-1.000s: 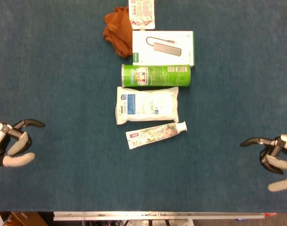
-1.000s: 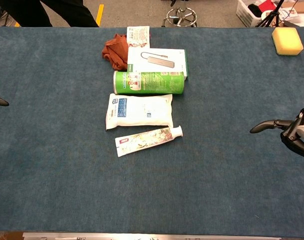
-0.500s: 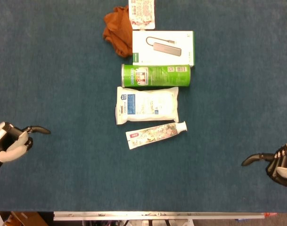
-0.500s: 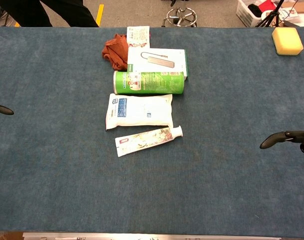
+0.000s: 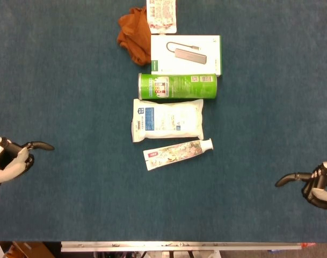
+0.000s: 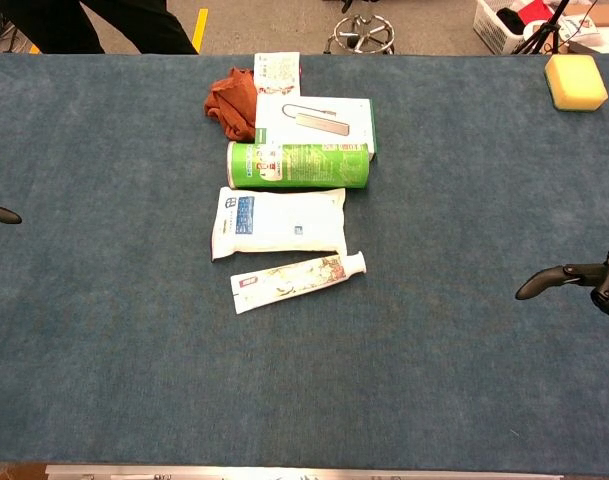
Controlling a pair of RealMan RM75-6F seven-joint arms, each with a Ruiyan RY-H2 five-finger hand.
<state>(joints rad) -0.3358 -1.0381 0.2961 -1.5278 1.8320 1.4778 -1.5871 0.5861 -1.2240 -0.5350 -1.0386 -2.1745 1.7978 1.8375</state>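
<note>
Left hand [image 5: 10, 161] sits at the near left edge of the blue felt-covered table [image 5: 72, 80], its pale fingers curled in, one dark digit pointing out toward the middle, and nothing in its grasp. The right hand [image 5: 316, 185] mirrors it at the near right edge. It is partly cut off by the frame, fingers likewise tucked in and one dark digit stretched inward, and it is empty too.

To my eye no grasp is under way: both hands stand off at the sides, touching nothing. Any reach would call for opening the fingers and travelling a long way inward to the column of goods.

The thing nearest both hands is the white printed toothpaste tube [image 5: 176, 153]. It lies flat and slightly slanted at the near end of that column, cap to the right, well apart from either hand and roughly midway between them.

Just beyond it lies a white soft pouch [image 5: 167, 119]. Next comes a green cylindrical can [image 5: 177, 87] on its side, then a flat white box picturing a grey adapter [image 5: 187, 54]. A crumpled rust-orange cloth [image 5: 132, 33] sits at the box's far left corner, beside a small printed sachet [image 5: 162, 12]. A yellow sponge [image 6: 575, 80] rests at the far right corner.
</note>
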